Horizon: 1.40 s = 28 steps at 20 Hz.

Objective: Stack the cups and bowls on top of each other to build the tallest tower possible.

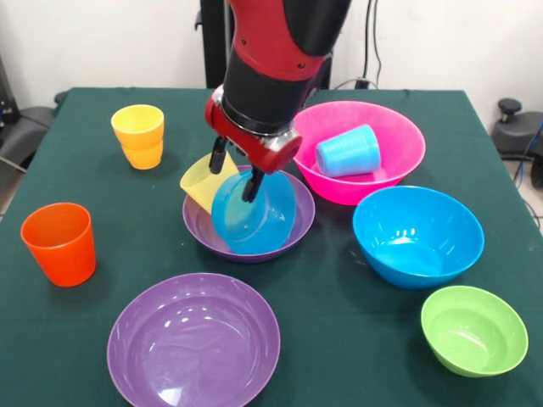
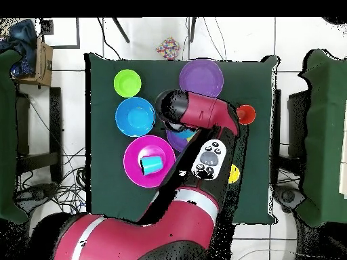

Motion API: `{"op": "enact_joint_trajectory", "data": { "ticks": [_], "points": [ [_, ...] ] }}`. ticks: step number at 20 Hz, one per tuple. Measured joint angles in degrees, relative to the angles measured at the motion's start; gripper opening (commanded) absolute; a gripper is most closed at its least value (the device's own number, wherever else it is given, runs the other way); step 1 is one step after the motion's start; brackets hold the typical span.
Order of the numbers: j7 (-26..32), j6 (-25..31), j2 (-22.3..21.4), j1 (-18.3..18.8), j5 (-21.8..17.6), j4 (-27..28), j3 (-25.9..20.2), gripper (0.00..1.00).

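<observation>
End effector is open at the tilted small blue bowl's rim, inside the purple bowl; the pale yellow cup lies touching at its nine o'clock.

A lab: cables trail over tiled floor.

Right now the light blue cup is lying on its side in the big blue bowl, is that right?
Not quite. The front view shows the light blue cup lying on its side in the big pink bowl, not in the big blue bowl, which holds nothing.
</observation>
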State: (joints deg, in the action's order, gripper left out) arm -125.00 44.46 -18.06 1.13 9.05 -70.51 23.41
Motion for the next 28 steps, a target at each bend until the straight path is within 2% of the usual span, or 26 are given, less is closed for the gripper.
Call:
{"op": "enact_joint_trajectory", "data": {
  "ticks": [9, 17, 18, 28],
  "points": [
    [0.0, 1.7, 4.0, -1.4, 0.0, 0.4, 1.2, 1.0],
    [0.0, 2.8, 5.3, -2.2, 0.0, 0.7, 1.8, 1.0],
    [0.0, 3.0, 5.3, -2.2, -0.1, 0.6, 2.1, 0.0],
    [0.0, 2.9, 5.5, -1.6, 0.0, 0.6, 2.0, 0.0]
  ]
}}
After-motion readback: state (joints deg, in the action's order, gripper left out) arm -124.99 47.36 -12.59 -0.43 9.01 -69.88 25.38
